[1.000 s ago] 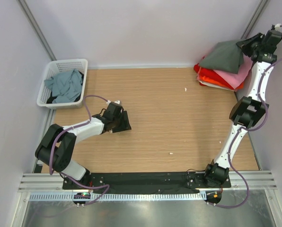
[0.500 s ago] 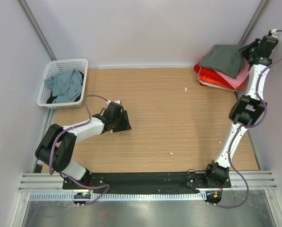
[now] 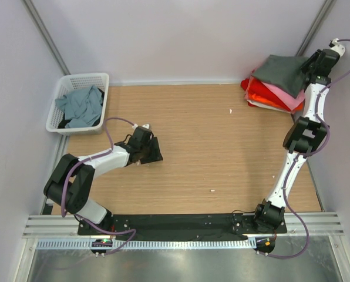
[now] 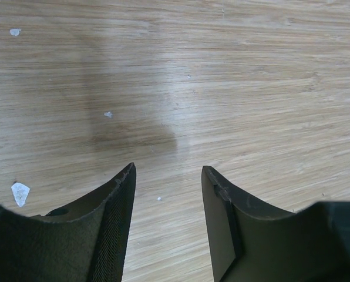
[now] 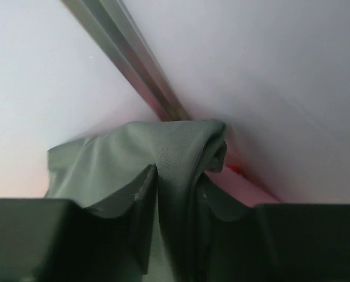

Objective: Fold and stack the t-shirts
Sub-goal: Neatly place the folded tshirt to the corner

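The left gripper (image 4: 168,171) hangs low over the wooden table (image 3: 222,153), at the near left. Its two fingers are spread apart with nothing between them. Small white bits (image 4: 20,192) lie on the wood under it.

Farther back on the left stands a white basket (image 3: 87,76). A teal-grey t-shirt (image 3: 80,106) lies crumpled inside it.

In the far right corner is a pile of t-shirts. The red-orange t-shirts (image 3: 260,94) are at the bottom, a pink t-shirt (image 3: 283,94) lies on them, and the dark grey t-shirt (image 3: 283,69) is on top. The right gripper (image 5: 175,179) is up at that corner, near the wall (image 3: 181,35). It is opening its fingers to let go of a fold of the dark grey t-shirt.
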Robot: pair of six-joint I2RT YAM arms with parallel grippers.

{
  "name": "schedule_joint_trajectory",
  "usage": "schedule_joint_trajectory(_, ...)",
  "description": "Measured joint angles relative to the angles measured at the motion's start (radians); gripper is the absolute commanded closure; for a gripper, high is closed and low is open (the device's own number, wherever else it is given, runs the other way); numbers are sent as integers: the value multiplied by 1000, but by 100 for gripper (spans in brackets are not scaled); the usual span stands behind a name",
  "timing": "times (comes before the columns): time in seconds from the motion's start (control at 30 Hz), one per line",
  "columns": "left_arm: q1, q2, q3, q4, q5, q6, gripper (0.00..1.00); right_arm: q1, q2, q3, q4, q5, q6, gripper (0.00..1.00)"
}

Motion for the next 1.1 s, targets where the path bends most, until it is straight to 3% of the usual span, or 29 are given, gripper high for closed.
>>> schedule_joint_trajectory(0.23, 0, 0, 0, 5, 0, 0, 51, 0, 29, -19, 82, 34, -67, 39)
schedule_joint_trajectory(0.43, 0, 0, 0, 6, 0, 0, 51, 6, 24, -48, 113, 70, -82, 29)
schedule_joint_trajectory(0.7, 0, 0, 0, 8, 0, 0, 52, 34, -40, -209, 61, 253, -82, 0)
schedule_joint_trajectory(0.9, 0, 0, -4, 13, 0, 0, 53, 27, -151, -359, -4, 272, 8, 0)
schedule_joint_trajectory(1.1, 0, -3, -10, 18, 0, 0, 53, 6, -250, -378, -184, 283, 88, 0)
